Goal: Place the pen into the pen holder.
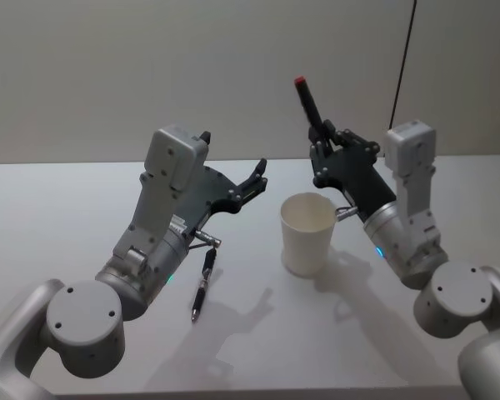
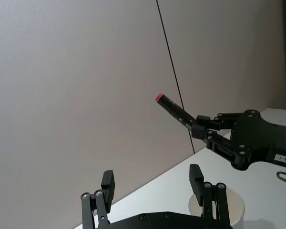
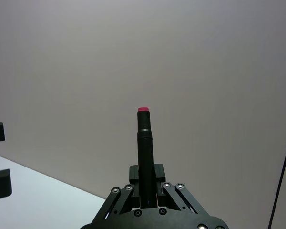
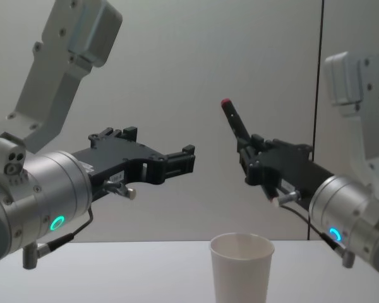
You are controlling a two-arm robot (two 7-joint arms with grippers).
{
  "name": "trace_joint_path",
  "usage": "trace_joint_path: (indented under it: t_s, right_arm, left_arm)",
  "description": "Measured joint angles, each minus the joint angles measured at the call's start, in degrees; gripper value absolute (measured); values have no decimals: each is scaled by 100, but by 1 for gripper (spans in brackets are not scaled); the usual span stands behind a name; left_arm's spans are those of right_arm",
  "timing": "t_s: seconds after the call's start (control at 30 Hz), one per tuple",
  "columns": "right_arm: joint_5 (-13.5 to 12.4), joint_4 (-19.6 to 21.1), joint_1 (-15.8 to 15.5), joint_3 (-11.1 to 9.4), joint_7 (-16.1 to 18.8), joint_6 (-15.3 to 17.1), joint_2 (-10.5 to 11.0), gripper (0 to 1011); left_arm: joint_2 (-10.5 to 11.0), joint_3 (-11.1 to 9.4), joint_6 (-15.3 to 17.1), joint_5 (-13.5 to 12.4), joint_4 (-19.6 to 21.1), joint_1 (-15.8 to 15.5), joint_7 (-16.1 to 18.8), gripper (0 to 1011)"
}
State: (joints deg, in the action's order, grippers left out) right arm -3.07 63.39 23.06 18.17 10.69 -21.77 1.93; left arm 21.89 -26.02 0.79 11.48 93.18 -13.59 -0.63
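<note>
The left arm's grey wrist sits closest, and ahead of it the left gripper [image 4: 183, 161] hangs above the table [image 1: 67, 217] with its fingers [image 2: 107, 183] spread wide and nothing between them. Back from those fingertips, toward the robot and under the forearm, a second pen [image 1: 202, 287] lies flat on the table. Its long axis runs near to far and its tip points toward the robot.

The right gripper [image 1: 321, 137] is raised opposite the left one, and its fingers are closed tight on the pen [image 1: 310, 104]. This pen is black with a red end. It rises out of the fingertips with the red end uppermost, and its long axis is steep but not upright, leaning toward the robot's left and toward the wall behind. The lower end is hidden inside the grip. In the right wrist view the barrel [image 3: 144, 143] stands straight out from between the fingertips.

The pen holder [image 1: 307, 233], a white paper cup, stands upright on the table with its mouth open. It is below the right fingers, a little to their left, and to the right of the left fingertips and lower. It touches neither gripper, and the pen is well above its rim.
</note>
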Motion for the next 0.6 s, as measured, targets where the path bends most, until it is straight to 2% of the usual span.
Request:
trace_joint_path:
  t_s: [0.6]
  right_arm:
    - [90, -844, 310, 41, 67, -177, -169, 177]
  left_arm:
    - [0, 0, 0, 0, 0, 0, 0, 1000]
